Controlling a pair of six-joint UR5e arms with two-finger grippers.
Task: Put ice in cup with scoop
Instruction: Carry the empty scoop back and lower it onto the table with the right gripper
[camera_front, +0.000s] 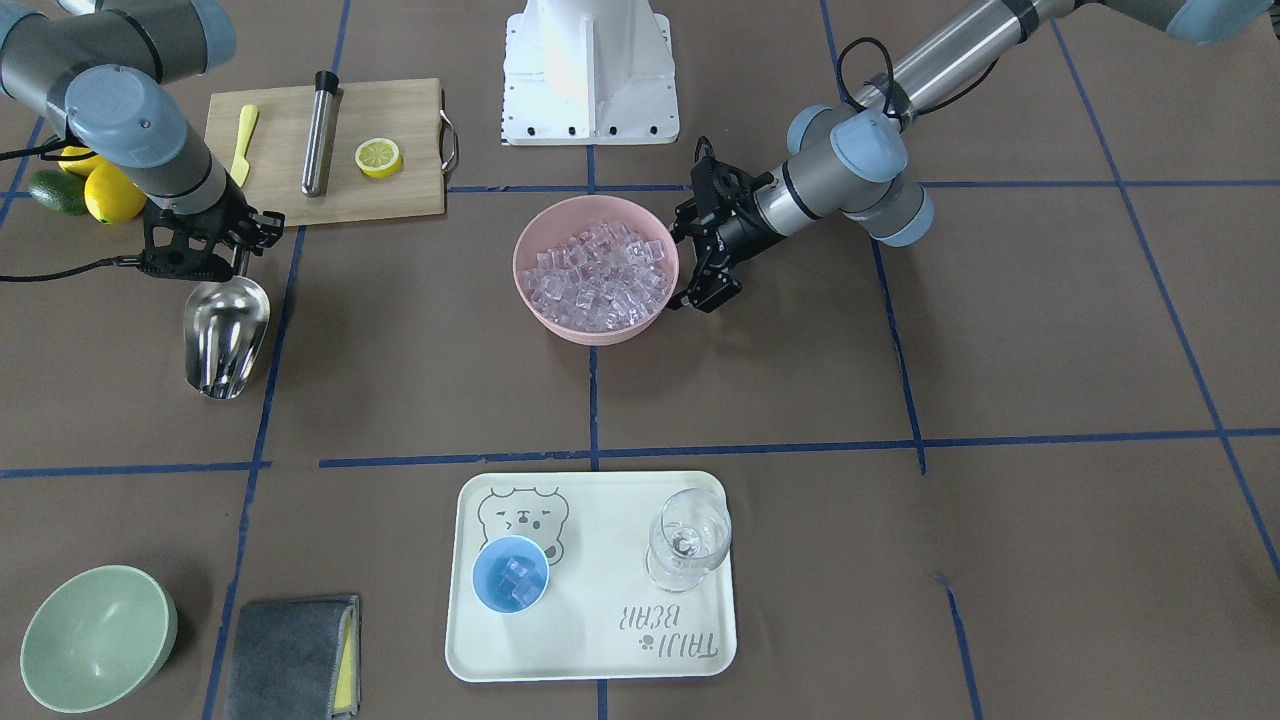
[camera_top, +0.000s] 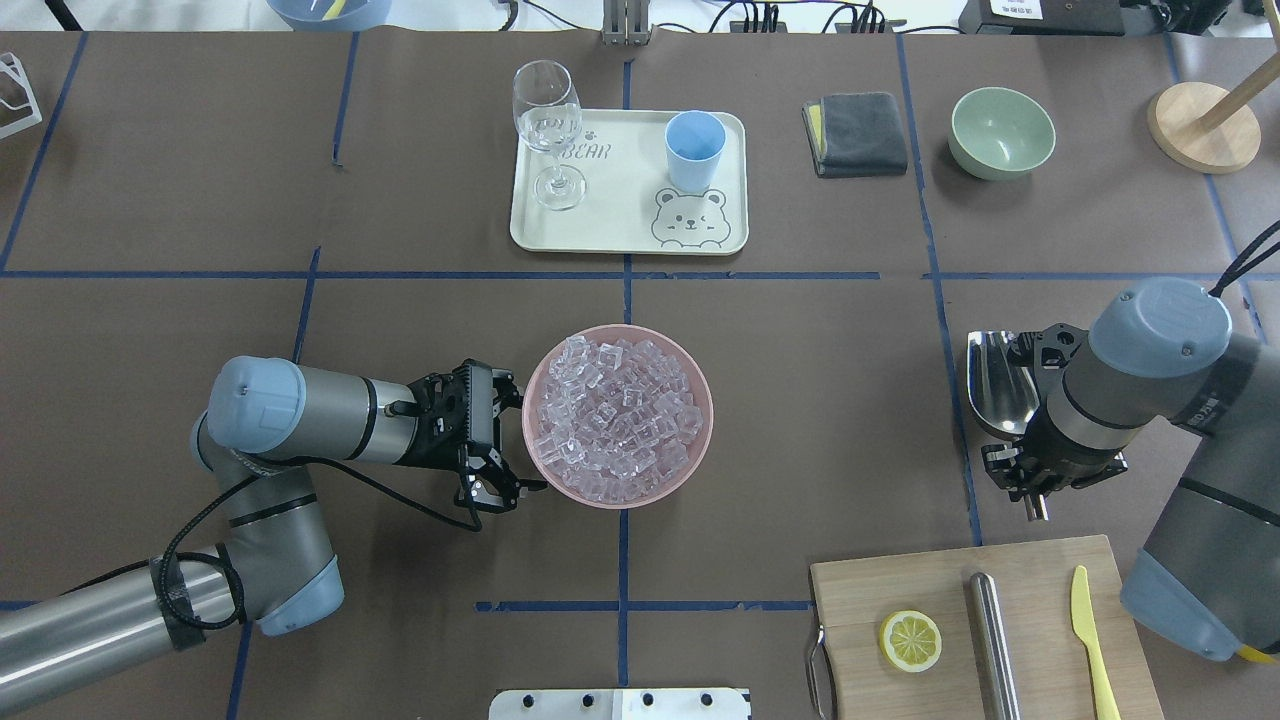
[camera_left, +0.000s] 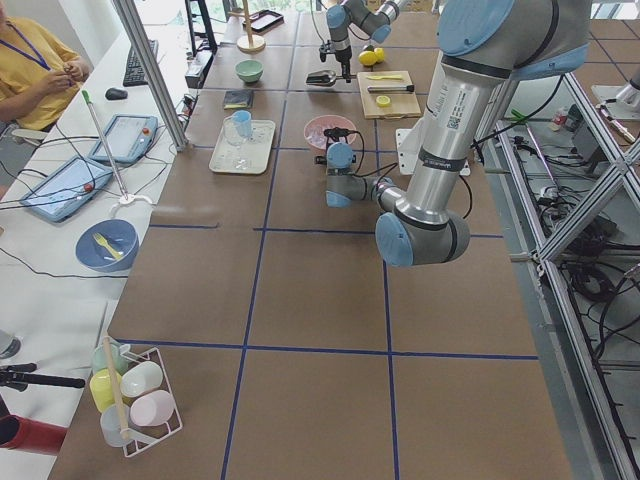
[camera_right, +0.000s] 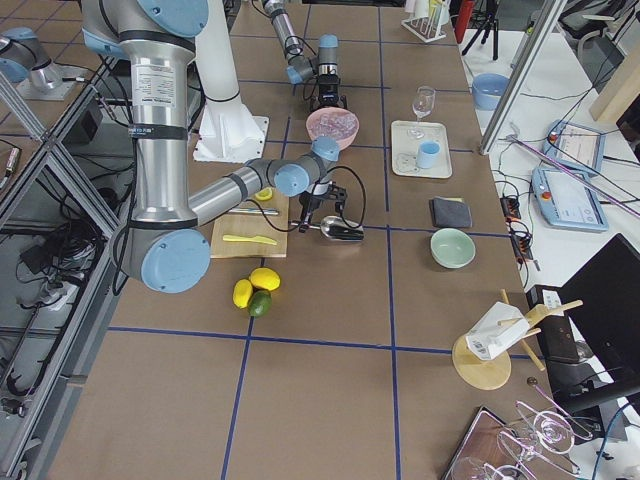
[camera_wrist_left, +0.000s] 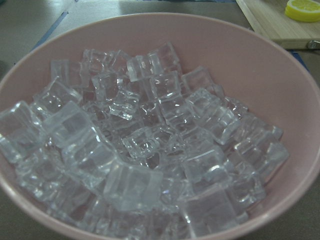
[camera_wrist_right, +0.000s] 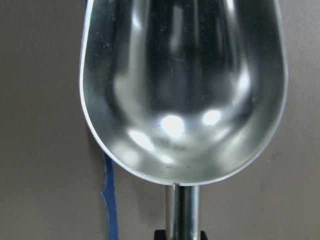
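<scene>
The scoop (camera_front: 226, 335) is shiny steel and empty, lying low on the table at the robot's right; it also shows in the overhead view (camera_top: 1000, 385) and the right wrist view (camera_wrist_right: 182, 90). My right gripper (camera_front: 238, 252) is shut on its thin handle. The ice (camera_front: 597, 272) fills a pink bowl (camera_front: 560, 325) at the table's middle. My left gripper (camera_top: 503, 437) is open and empty, its fingers spread beside the bowl's rim. The light-blue cup (camera_front: 511, 572) stands on a cream tray (camera_front: 600, 640) and holds a few ice cubes (camera_front: 516, 576).
A stemmed glass (camera_front: 688, 540) stands on the tray beside the cup. A cutting board (camera_front: 400, 110) with a steel cylinder (camera_front: 321, 130), lemon half (camera_front: 379, 157) and yellow knife (camera_front: 243, 142) lies near my right arm. A green bowl (camera_front: 97, 637) and grey cloth (camera_front: 292, 657) sit further out.
</scene>
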